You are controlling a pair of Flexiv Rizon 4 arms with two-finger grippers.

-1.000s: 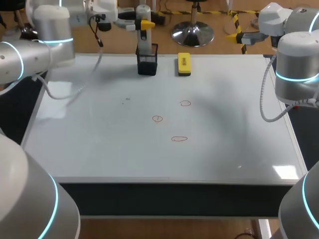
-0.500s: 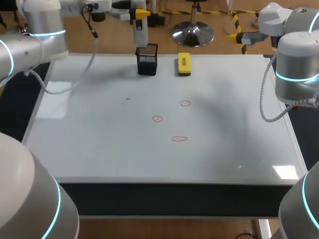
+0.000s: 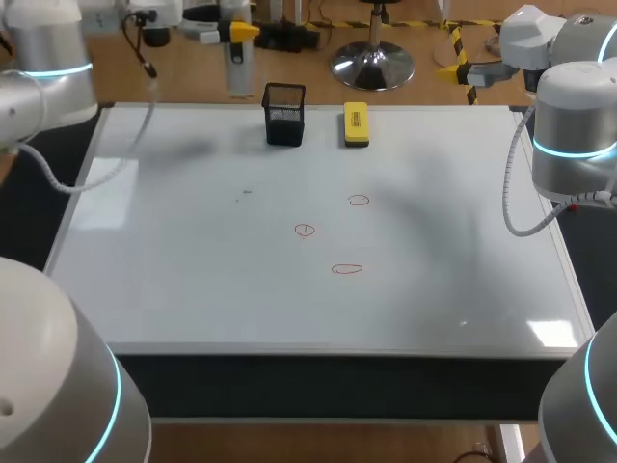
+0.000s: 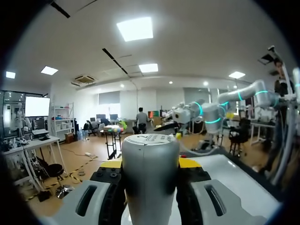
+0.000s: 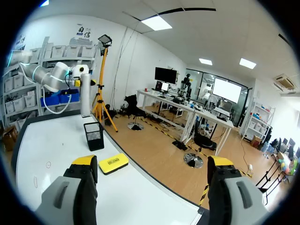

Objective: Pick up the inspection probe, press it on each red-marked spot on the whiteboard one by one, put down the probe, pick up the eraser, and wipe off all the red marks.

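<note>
My left fingers (image 3: 243, 32) pinch the grey cylindrical inspection probe (image 3: 236, 69), upright, tip down, near the white whiteboard surface's (image 3: 193, 280) far edge, at 10 o'clock from the black mesh holder (image 3: 284, 116). The three red circled marks (image 3: 305, 230) lie toward 5 o'clock; my right fingers (image 5: 83, 162) stand spread, idle

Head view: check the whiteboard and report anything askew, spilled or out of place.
Nothing stands out. The black holder stands upright at the whiteboard's far edge, the yellow eraser lies square beside it, not touching. The three red marks look unsmeared. The probe is upright in the left gripper, apart from the holder.
</note>
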